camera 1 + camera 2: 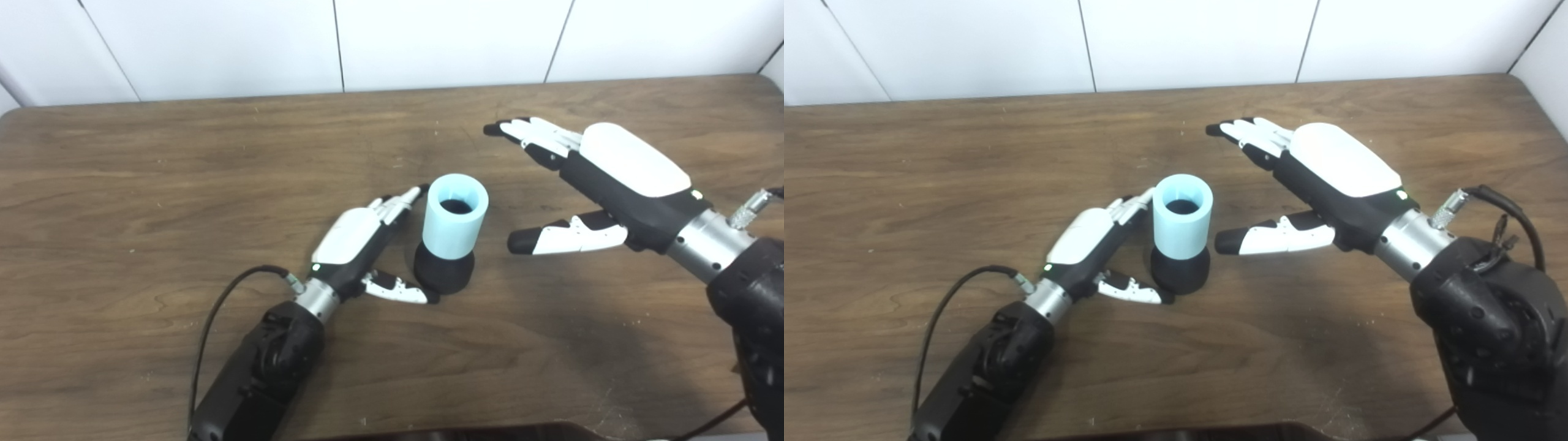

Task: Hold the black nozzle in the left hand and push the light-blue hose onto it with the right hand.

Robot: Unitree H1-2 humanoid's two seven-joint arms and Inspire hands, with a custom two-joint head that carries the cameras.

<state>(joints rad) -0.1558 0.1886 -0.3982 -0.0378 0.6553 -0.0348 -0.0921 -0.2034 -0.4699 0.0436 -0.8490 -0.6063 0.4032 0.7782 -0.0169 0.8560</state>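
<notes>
White wall panels with dark seams are running along the far side of the scene, and below them a brown wood-grain table [153, 184] is filling nearly the whole view. The right hand [603, 184] is hovering above the table on the right, well apart from the work, fingers stretched flat and spread toward the far left with the thumb pointing left at the hose; it is holding nothing. The left hand [367, 245] is lying low just left of centre, fingers extended and apart, reaching along the far-left side of the hose while the thumb is pointing at the nozzle's near-left base; whether any fingertip is actually touching cannot be told, but nothing is being clasped. The light-blue hose [456, 223], a short wide sleeve with its open mouth facing up, is standing upright at the table's centre, seated over the top of the black nozzle [444, 272], whose flared base is resting on the wood. Judged from this, the push-on step appears done and both hands are sitting released; the next move seems to call only for clearing the hands away without tipping the stack. No brand, label or readable writing is showing anywhere.
</notes>
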